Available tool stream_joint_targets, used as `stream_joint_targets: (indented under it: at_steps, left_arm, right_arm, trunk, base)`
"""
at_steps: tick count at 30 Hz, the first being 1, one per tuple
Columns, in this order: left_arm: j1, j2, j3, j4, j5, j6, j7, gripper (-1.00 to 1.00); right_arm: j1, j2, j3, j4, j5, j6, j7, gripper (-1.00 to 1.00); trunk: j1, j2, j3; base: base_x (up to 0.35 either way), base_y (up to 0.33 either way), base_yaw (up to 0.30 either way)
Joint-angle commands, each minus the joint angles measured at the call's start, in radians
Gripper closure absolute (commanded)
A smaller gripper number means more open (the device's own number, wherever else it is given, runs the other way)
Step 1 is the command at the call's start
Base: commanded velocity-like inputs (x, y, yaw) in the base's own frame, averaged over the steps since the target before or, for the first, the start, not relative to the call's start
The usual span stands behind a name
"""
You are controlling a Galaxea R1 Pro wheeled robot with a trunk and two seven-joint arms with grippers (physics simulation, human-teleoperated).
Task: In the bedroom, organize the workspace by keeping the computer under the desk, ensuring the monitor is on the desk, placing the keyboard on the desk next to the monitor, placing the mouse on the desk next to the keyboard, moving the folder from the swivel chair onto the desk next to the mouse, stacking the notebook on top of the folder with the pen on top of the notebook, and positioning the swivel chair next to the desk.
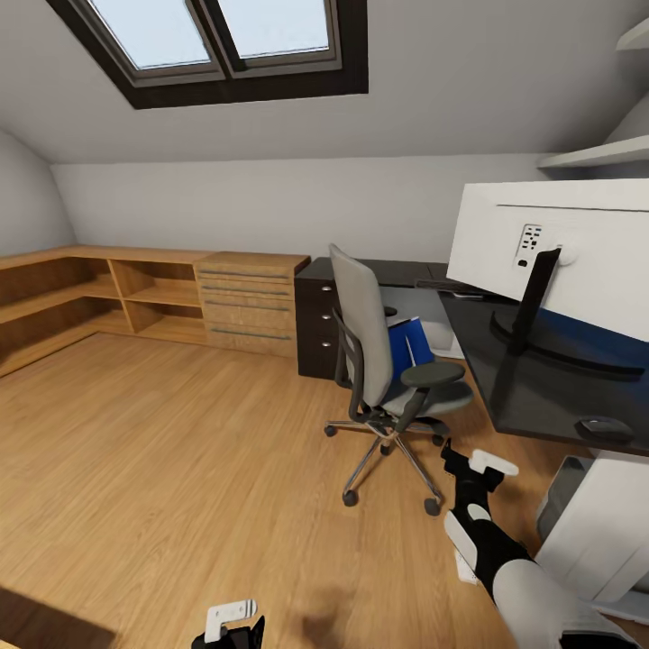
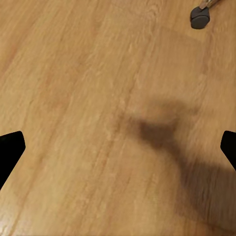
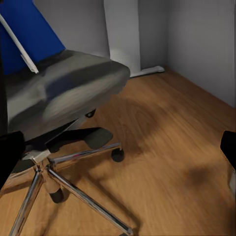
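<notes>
Swivel chair [image 1: 388,379] just beside desk [image 1: 541,397] edge.

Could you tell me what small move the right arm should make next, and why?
Probably reach the right gripper forward and up toward the blue folder. The folder leans upright on the chair seat, not yet on the desk, and the open gripper sits low by the chair's base.

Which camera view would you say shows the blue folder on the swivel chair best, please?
The head view: the folder stands whole on the swivel chair seat, leaning against the backrest. The right wrist view catches just a cropped blue part above the seat; the left wrist view looks at the wooden floor.
</notes>
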Motion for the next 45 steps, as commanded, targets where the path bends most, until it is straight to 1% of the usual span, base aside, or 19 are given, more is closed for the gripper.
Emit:
stream_joint_targets:
  at_steps: [1,3,8,17,22,26,30,35,45]
  left_arm:
    - [0.0,0.001,0.0,-0.001,0.01,0.005,-0.002,-1.0]
    - [0.0,0.001,0.0,-0.001,0.01,0.005,-0.001,-1.0]
    - [0.0,0.003,0.001,0.0,0.01,0.005,-0.001,-1.0]
    - [0.0,0.003,0.001,0.0,0.01,0.005,0.0,-1.0]
    - [0.0,0.003,0.001,0.0,0.01,0.005,0.0,-1.0]
    - [0.0,0.003,0.001,0.003,0.01,0.005,0.0,-1.0]
    - [0.0,0.004,0.001,0.007,0.011,0.005,0.0,-1.0]
    - [0.0,0.004,0.0,0.009,0.01,0.005,-0.001,-1.0]
    - [0.0,0.003,0.0,0.012,0.009,0.005,-0.002,-1.0]
  right_arm:
    - [-0.009,-0.005,0.001,0.0,-0.006,0.0,0.0,-1.0]
    - [-0.016,-0.01,0.001,0.0,-0.007,0.004,0.0,-1.0]
    - [-0.021,-0.012,0.001,0.003,-0.01,0.006,0.002,-1.0]
    - [-0.023,-0.014,0.004,0.022,-0.012,-0.002,0.005,-1.0]
    - [-0.023,-0.014,0.006,0.023,-0.008,-0.03,0.005,-1.0]
    - [-0.023,-0.011,0.007,0.028,-0.007,-0.074,0.005,-1.0]
    - [-0.023,-0.009,0.007,0.036,-0.007,-0.093,0.005,-1.0]
    - [-0.023,-0.012,0.006,0.038,-0.012,-0.099,0.005,-1.0]
    - [-0.023,-0.013,0.004,0.039,-0.016,-0.1,0.005,-1.0]
  trunk:
    - [0.0,0.0,-0.001]
    - [0.0,0.0,-0.001]
    - [0.0,0.0,-0.001]
    - [0.0,0.0,-0.001]
    - [0.0,0.0,-0.001]
    - [0.0,0.0,-0.001]
    - [0.0,0.0,-0.001]
    - [0.0,0.0,-0.001]
    - [0.0,0.0,-0.001]
  base:
    - [0.0,0.0,0.0]
    - [0.0,0.0,0.0]
    - [0.03,0.002,0.0]
    - [0.228,0.101,0.0]
    - [0.091,0.039,0.0]
    - [0.05,0.01,0.0]
    - [0.209,0.003,0.0]
    - [0.22,0.001,0.0]
    - [0.038,0.0,0.0]
